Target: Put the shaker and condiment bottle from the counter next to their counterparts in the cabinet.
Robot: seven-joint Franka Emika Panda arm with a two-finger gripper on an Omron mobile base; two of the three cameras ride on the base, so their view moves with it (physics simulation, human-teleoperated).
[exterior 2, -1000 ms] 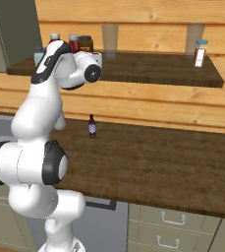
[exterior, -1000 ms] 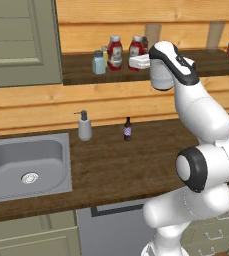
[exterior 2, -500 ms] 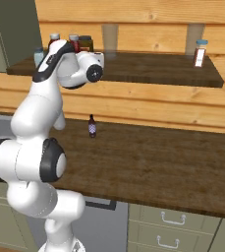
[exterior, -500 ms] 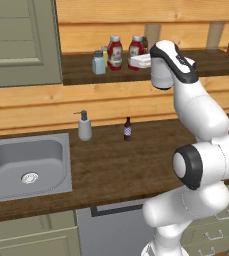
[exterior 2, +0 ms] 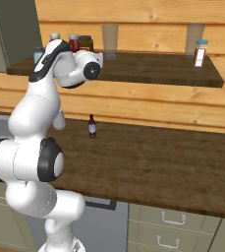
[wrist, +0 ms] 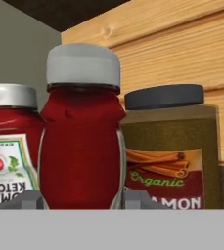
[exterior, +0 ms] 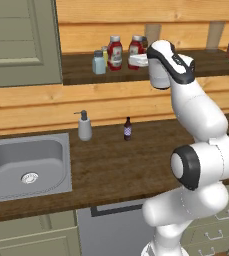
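A wood-plank wall backs the dark cabinet shelf [exterior: 81, 75], where the condiment bottle [wrist: 81, 132] stands upright between the fingers [wrist: 28, 199] of the gripper [wrist: 79, 201], jaws narrow around its base, so it reads as held. Its twin [wrist: 11, 146] sits just beside it and a brown jar [wrist: 169, 146] crowds the other side. The blue shaker [exterior: 99, 62] already stands by them. The risk, as I judge it: opening or backing out crookedly could nudge a neighbour or tip the bottle, since the gaps look tight.
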